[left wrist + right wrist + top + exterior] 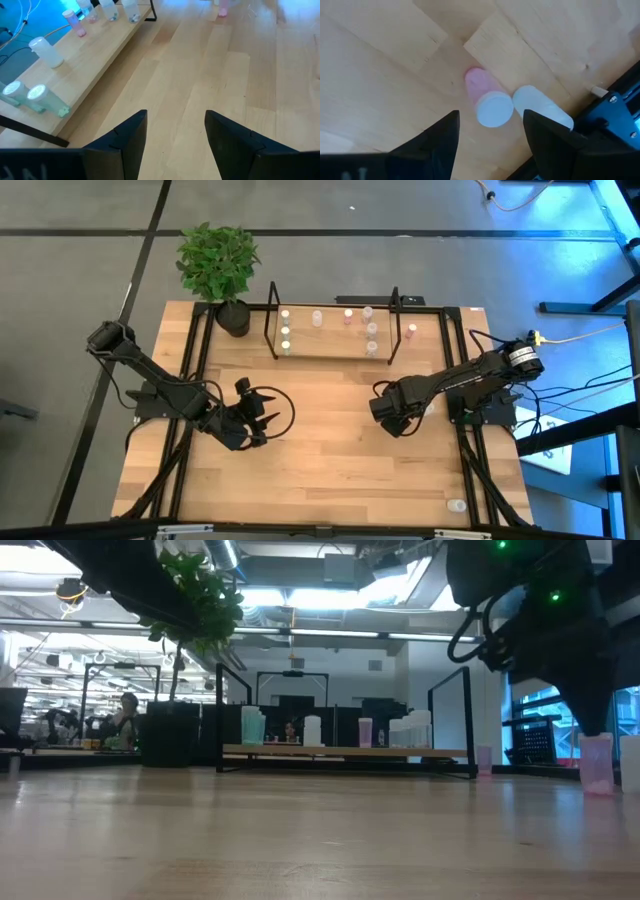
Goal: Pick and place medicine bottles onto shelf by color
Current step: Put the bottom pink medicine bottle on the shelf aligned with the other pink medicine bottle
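Pink bottle (481, 90) stands between the right gripper's (490, 131) wide fingers, its base in view.

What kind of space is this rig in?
Probably an open lab or office workspace. Behind the wooden table, the low view shows ceiling strip lights, a person seated at a desk, and monitors. Cables run across the grey floor beside the table.

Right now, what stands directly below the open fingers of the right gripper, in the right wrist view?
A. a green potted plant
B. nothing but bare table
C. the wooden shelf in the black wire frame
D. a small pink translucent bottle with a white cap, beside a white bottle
D: the right gripper hangs open over the pink bottle, with a white bottle beside it.
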Available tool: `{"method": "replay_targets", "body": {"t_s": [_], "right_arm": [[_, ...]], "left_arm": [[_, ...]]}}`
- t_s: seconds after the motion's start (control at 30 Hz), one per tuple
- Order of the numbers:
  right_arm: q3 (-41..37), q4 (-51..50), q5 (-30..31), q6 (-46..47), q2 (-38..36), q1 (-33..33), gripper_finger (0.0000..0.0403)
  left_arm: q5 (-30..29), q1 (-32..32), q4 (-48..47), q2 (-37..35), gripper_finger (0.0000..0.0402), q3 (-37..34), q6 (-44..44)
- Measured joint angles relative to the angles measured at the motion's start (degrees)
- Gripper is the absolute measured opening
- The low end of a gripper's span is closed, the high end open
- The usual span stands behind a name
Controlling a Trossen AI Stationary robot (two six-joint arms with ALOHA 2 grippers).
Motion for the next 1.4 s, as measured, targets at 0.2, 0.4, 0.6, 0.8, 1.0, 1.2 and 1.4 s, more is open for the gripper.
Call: {"method": "replay_targets", "body": {"t_s": [0.2,0.4,0.6,0.8,1.0,1.2,1.4], "right_arm": [[0.0,0.1,1.3,0.8,0.0,-0.1,0.0223],[0.0,0.9,2.8,2.3,0.0,-0.2,0.0223],[0.0,0.9,2.8,5.1,0.0,-0.2,0.0223],[0.0,0.9,2.9,3.3,0.0,-0.1,0.0223],[0.0,0.9,2.9,2.3,0.0,-0.1,0.0223],[-4.2,3.9,0.9,3.3,0.1,-0.1,0.0223],[-6.2,5.5,0.9,3.5,0.1,-0.2,0.0217]], "left_arm": [[0.0,0.0,0.1,0.0,0.0194,0.0,0.0],[0.0,0.0,0.1,0.0,0.0194,0.0,0.0],[1.9,0.0,0.1,0.0,0.0194,0.0,0.0],[2.1,0.0,0.1,0.0,0.0194,0.0,0.0],[2.1,0.0,0.1,0.0,0.0194,0.0,0.0],[2.2,0.0,0.1,0.0,0.0194,0.0,0.0],[2.1,0.0,0.1,0.0,0.0194,0.0,0.0]]}}
